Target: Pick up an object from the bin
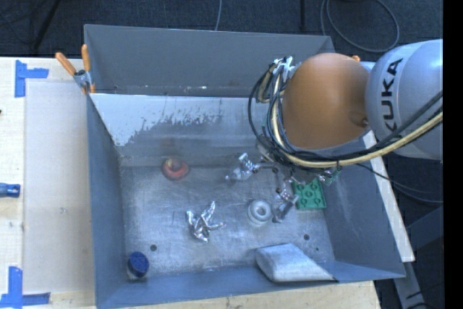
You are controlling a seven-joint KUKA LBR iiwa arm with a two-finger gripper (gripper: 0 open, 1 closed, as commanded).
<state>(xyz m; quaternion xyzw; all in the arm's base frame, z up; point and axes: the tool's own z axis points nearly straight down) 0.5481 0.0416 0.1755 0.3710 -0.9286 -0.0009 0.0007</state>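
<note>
My gripper (283, 205) hangs low in the right part of the bin, under the arm's orange cover. A green studded plate (312, 195) lies just to its right, touching or nearly touching it. A white ring (259, 211) sits on the floor just to its left. A shiny metal piece (243, 168) lies a little further up and left. I cannot tell whether anything is in the gripper's grasp.
A crumpled silver foil piece (203, 221) lies mid-floor. A small red round thing (174, 168) is at the left, a blue cap (137, 264) in the near-left corner, and a grey wedge-shaped block (291, 263) by the near wall. The arm and its cables cover the bin's right side.
</note>
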